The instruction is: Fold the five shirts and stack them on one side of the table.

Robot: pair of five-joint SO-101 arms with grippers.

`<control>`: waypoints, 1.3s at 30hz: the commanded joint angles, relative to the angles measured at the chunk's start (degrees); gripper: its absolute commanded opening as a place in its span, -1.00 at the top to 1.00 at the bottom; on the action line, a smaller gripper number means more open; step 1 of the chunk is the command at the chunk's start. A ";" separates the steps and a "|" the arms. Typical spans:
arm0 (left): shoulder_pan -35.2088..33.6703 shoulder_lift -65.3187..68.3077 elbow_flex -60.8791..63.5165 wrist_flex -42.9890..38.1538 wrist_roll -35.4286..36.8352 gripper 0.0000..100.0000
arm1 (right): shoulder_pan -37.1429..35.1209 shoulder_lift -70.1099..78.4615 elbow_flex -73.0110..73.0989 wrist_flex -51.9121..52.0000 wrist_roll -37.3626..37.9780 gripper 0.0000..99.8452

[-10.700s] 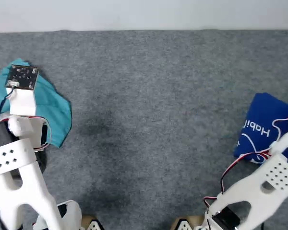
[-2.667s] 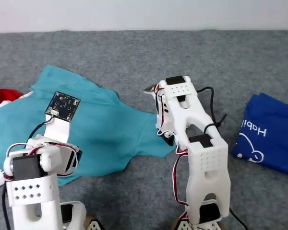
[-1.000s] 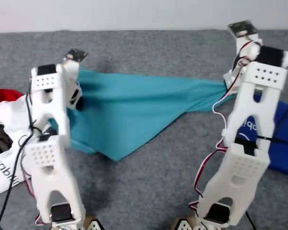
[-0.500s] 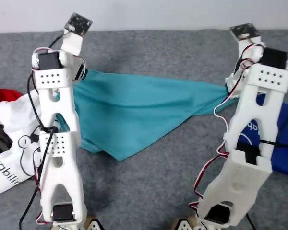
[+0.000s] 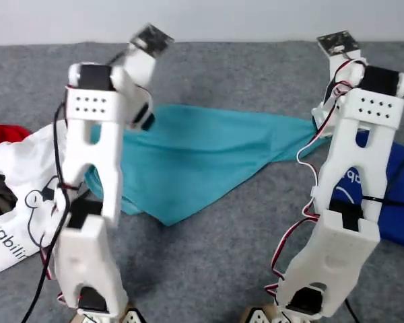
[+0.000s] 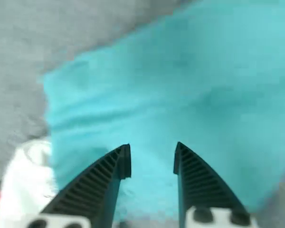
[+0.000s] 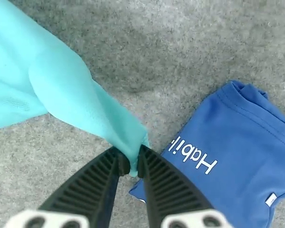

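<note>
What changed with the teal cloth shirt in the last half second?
The left pincer moved toward the right arm and now stands open above the teal cloth shirt, apparently having released it. The right pincer stays shut on its other corner; the folded blue shirt has not moved.

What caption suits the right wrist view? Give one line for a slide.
Right gripper pinching one end of the teal shirt over the grey table, beside the folded blue shirt.
</note>
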 commanded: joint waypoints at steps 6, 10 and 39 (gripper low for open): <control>8.09 -11.96 26.42 -0.09 0.53 0.69 | -0.57 -4.53 4.57 2.24 0.09 0.98; 10.73 -11.96 34.42 -5.80 0.53 0.62 | -0.57 -4.53 5.80 2.15 -0.09 0.98; 4.22 10.64 24.31 -10.99 3.25 0.99 | -0.48 -7.78 5.63 2.24 0.35 0.98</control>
